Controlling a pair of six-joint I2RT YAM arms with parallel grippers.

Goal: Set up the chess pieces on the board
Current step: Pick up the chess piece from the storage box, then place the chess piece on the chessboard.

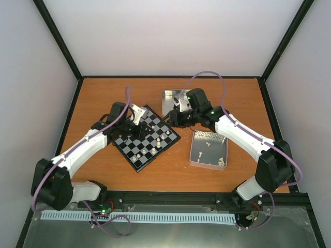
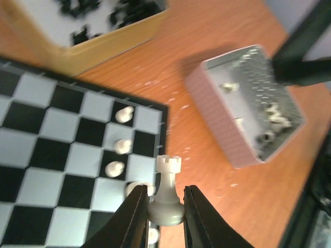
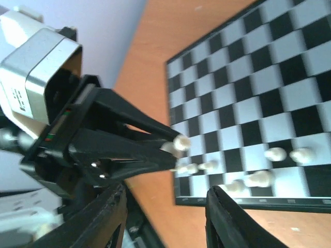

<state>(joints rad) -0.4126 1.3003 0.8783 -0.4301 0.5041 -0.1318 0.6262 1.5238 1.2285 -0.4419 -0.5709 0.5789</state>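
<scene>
The board [image 1: 146, 138] lies at mid-table, turned like a diamond. Several cream-white chess pieces [image 1: 158, 142] stand on its near-right side, and they also show along the board edge in the left wrist view [image 2: 122, 146]. My left gripper [image 2: 164, 190] is shut on the base of a white rook [image 2: 167, 192], held above the board's rim [image 2: 161, 129]. From above it hovers over the board [image 1: 139, 126]. My right gripper [image 3: 165, 222] is open and empty, just off the board's far-right corner [image 1: 173, 118]. It looks at the left gripper's fingertips [image 3: 155, 150] and the rook [image 3: 181, 142].
A shiny tin [image 1: 208, 150] right of the board holds a few white pieces and also shows in the left wrist view [image 2: 243, 108]. A second tin [image 1: 169, 99] behind the board holds black pieces [image 2: 88, 10]. Black frame posts and pale walls surround the orange table [image 1: 103, 98].
</scene>
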